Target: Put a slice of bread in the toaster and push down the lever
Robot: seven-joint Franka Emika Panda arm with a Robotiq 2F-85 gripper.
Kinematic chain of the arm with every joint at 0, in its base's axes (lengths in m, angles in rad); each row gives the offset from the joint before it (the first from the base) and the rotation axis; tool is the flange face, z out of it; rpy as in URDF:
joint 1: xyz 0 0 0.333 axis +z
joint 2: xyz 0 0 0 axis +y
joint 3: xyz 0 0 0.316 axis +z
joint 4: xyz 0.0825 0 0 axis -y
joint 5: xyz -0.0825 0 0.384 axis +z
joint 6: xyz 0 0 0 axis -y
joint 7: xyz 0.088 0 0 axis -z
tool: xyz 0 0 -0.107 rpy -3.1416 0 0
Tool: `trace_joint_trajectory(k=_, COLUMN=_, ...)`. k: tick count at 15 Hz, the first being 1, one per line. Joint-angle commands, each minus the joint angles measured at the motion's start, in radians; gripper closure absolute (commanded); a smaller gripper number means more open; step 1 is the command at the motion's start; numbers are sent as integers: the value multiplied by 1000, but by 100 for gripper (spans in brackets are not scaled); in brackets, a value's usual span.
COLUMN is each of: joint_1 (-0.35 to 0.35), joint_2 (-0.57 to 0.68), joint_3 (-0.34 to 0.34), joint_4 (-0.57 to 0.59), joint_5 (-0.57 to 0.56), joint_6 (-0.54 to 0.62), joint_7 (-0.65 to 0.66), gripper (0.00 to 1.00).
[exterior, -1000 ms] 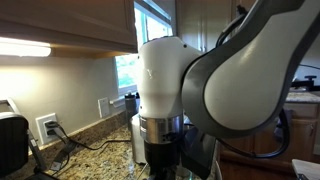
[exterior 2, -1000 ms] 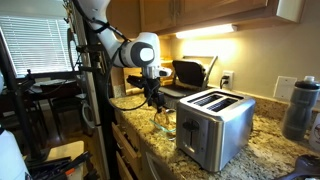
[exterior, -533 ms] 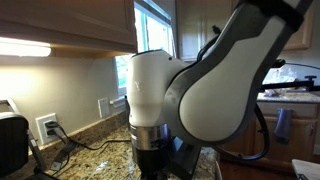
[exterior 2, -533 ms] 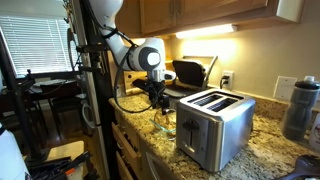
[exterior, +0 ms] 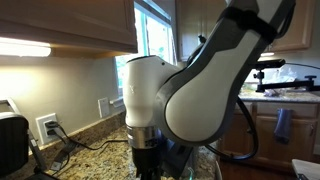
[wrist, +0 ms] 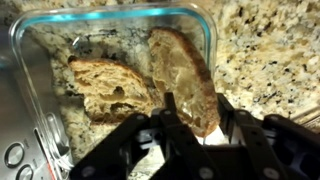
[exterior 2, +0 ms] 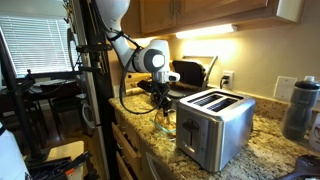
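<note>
Two tan slices of bread lie in a clear glass container (wrist: 206, 22) on the granite counter. My gripper (wrist: 197, 115) comes in from the bottom of the wrist view. Its fingers (wrist: 169, 108) press on both sides of the near end of the right slice of bread (wrist: 180, 62). The other slice (wrist: 108, 90) lies loose to the left. In an exterior view, the gripper (exterior 2: 160, 101) hangs low over the counter just beside the steel toaster (exterior 2: 215, 128). Both toaster slots look empty. In the wrist view, the toaster's front with its controls (wrist: 14, 148) shows at the left edge.
A black appliance (exterior 2: 190, 72) stands against the back wall behind the toaster, and a dark bottle (exterior 2: 300, 106) stands at the far end of the counter. The arm's body (exterior: 200, 90) fills most of an exterior view. A wall outlet with a cord (exterior: 47, 127) is behind it.
The arm has swung and lowered toward the container beside the toaster. The jaws have closed in from wide open onto the right slice.
</note>
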Motion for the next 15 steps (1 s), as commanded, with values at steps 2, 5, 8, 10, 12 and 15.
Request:
trace_joint_trajectory(k=2, joint_1=25, joint_2=-23, joint_3=-33, joint_4=8, joint_5=-18, joint_6=-1, joint_7=12, gripper=92)
trace_joint_trajectory(k=5, joint_1=22, joint_2=-30, joint_3=-38, joint_4=8, joint_5=-11, joint_6=0, joint_7=4, gripper=100)
trace_joint_trajectory(k=8, joint_1=19, joint_2=-39, joint_3=-51, joint_4=-5, joint_5=-13, joint_6=-2, joint_7=0, gripper=96)
trace_joint_trajectory(k=10, joint_1=10, joint_2=-43, joint_3=-49, joint_4=-7, joint_5=9, joint_6=-10, joint_7=-21, gripper=96)
trace_joint_trajectory(k=12, joint_1=-12, joint_2=-51, joint_3=-32, joint_4=-6, joint_5=65, joint_6=-29, joint_7=-78, gripper=96)
trace_joint_trajectory(k=15, joint_1=-35, joint_2=-74, joint_3=-20, joint_4=-7, joint_5=140, joint_6=-67, joint_7=-172, gripper=96)
